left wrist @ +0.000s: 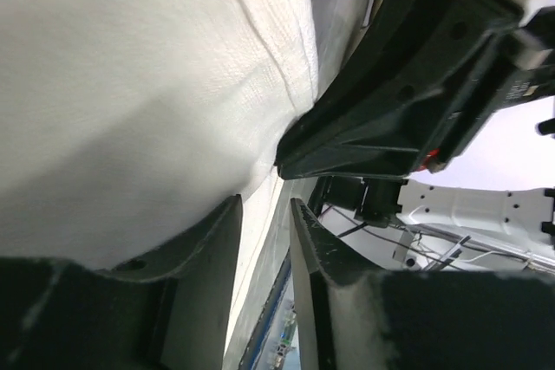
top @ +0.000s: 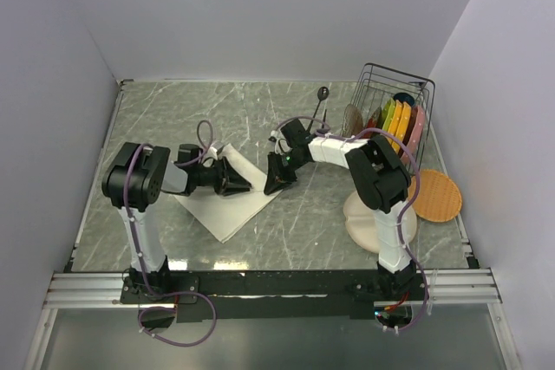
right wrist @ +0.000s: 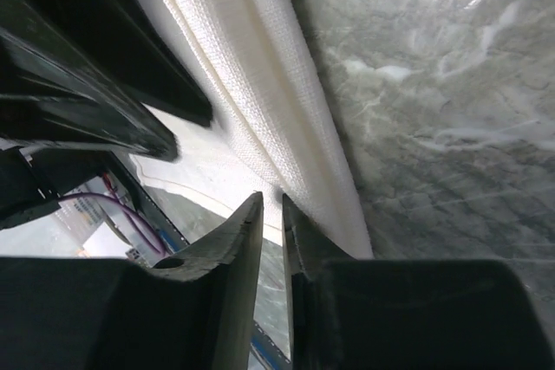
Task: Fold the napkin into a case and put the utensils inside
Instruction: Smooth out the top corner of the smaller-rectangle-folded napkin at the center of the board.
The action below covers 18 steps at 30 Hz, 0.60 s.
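We are looking at the napkin (top: 221, 210), which is lying flat on the worktop (top: 303, 218) toward the left side, turned like a diamond, with a layered edge facing the middle. It is not yet looking like a narrow case. The utensils (top: 318, 107) are sitting well apart from it, toward the far side near the dish rack (top: 399, 75), so we are judging the fold to be the step in hand and the loading undone. We are expecting trouble mainly from an uneven hold. If the left end effector (top: 241, 182) is catching only the top layer while the right end effector (top: 276, 181) is taking every layer, the cloth may be skewing or slipping free once it is lifted, leaving a crooked strip. The two are also working very near each other on the same edge, so a small misjudged move may be knocking one against the other. The left one is showing a narrow gap with the cloth's edge running into it, though we cannot tell whether it is pinching. The right one is narrowed to a thin slit at the folded edge and appears to be pinching it.
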Each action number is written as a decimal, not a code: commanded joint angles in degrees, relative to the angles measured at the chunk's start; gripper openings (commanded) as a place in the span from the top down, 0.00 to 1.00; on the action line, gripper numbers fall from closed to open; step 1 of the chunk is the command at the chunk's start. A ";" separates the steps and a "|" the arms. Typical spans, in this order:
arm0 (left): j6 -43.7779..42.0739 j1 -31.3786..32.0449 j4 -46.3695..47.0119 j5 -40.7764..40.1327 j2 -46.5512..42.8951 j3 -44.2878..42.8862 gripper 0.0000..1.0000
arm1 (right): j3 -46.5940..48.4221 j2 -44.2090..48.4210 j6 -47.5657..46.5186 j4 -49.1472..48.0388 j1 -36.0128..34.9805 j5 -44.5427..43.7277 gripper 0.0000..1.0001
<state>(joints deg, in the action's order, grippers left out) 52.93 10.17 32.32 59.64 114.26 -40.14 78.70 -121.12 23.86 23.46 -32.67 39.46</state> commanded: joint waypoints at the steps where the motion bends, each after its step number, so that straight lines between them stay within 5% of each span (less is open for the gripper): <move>1: -3.00 -4.45 -0.59 0.29 1.50 0.58 0.63 | -1.79 -3.86 -0.48 2.82 1.02 -10.90 0.79; 10: -27.48 -16.23 -25.78 4.96 -1.58 -2.13 0.59 | -1.18 -3.95 -3.38 4.40 1.55 -10.90 0.79; 18: -35.08 -17.82 -38.38 6.36 -9.64 -10.90 0.50 | 1.10 -2.11 -6.36 3.17 0.24 -4.41 0.76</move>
<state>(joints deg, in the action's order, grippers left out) 25.54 -8.67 1.52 67.24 111.26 -46.13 78.94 -121.32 22.72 23.90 -32.05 40.18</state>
